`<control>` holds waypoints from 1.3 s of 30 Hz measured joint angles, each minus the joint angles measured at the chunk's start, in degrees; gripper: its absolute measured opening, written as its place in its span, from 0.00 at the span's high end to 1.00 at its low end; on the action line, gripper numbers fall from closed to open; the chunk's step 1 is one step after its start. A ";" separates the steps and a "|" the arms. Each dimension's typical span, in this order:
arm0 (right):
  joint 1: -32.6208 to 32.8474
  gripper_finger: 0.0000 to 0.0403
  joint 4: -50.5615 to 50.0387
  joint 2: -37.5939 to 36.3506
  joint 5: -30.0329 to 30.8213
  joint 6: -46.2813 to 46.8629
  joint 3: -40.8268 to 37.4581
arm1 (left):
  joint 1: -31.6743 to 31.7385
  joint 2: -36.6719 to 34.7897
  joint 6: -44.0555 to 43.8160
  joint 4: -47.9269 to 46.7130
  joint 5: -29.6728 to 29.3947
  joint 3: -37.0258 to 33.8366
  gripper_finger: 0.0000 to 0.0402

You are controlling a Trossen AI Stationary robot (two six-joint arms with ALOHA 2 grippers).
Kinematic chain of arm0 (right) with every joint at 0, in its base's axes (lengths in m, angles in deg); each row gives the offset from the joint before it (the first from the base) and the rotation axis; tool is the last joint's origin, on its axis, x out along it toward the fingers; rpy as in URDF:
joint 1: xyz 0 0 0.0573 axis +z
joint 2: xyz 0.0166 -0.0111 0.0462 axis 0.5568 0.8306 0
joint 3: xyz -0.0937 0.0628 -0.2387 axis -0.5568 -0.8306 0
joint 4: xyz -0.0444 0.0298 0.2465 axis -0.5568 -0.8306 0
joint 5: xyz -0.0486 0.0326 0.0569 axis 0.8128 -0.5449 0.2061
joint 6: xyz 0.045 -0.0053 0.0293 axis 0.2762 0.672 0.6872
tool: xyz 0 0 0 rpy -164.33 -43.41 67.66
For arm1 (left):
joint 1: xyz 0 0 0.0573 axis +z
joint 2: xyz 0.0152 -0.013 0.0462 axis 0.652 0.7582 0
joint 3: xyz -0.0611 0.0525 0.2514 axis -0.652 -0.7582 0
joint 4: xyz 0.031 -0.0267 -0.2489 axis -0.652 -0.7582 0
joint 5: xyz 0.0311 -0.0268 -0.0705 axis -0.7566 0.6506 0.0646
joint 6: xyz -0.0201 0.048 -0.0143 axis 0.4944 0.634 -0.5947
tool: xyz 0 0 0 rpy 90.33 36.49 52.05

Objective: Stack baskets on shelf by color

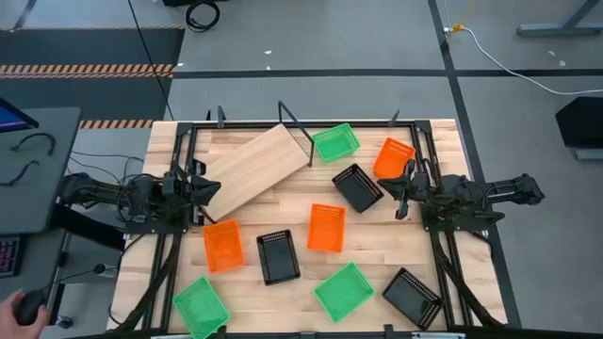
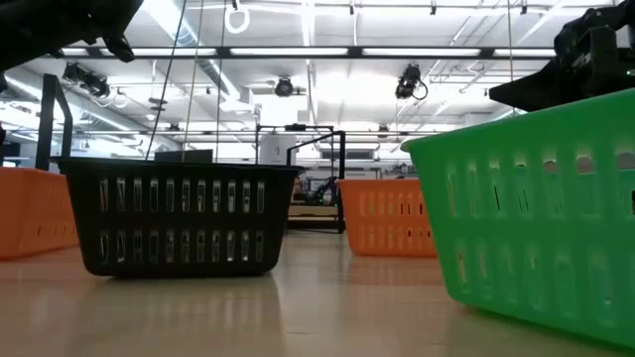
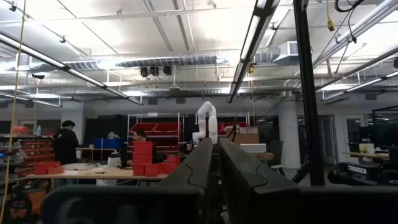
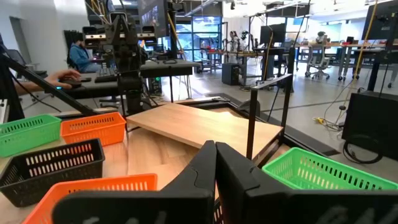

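Observation:
The shelf [image 1: 258, 167], a light wood board on black rails, stands slantwise on the far left of the table; it also shows as the shelf [image 4: 208, 127]. Nine baskets lie scattered: green [image 1: 336, 142], orange [image 1: 394, 156] and black [image 1: 357, 187] at the far right; orange [image 1: 326, 228], black [image 1: 278, 256] and orange [image 1: 222, 245] in the middle; green [image 1: 200, 306], green [image 1: 344, 291] and black [image 1: 412, 297] near. My left gripper [image 1: 209, 186] is shut beside the shelf's near-left corner. My right gripper [image 1: 400, 198] is shut, right of the black basket.
Black frame posts [image 1: 292, 121] rise along the table's far edge, and rails run down both sides. In the low view a black basket [image 2: 179, 218], an orange basket [image 2: 392, 216] and a green basket [image 2: 536, 228] stand close. A person's hand [image 1: 21, 306] is off the table's left.

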 joint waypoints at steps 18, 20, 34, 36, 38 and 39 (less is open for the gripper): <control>0.01 0.97 0.00 0.01 0.00 0.00 0.01 | 0.00 0.00 0.00 -0.01 0.00 -0.02 0.91; 0.02 0.97 0.00 -0.01 0.00 0.00 0.02 | -0.02 0.00 0.00 -0.01 0.00 -0.02 0.92; 0.01 0.97 0.01 -0.02 0.00 -0.01 0.01 | -0.01 0.00 0.00 0.01 0.00 -0.01 0.92; 0.01 0.97 0.01 0.00 0.00 -0.01 0.01 | 0.00 0.00 0.00 -0.01 0.00 -0.02 0.91; 0.01 0.97 0.00 0.01 0.00 0.00 0.01 | -0.01 0.00 0.00 0.01 0.00 -0.01 0.91; 0.02 0.97 0.02 0.00 0.00 0.00 0.00 | -0.02 0.00 0.00 0.01 0.00 0.00 0.91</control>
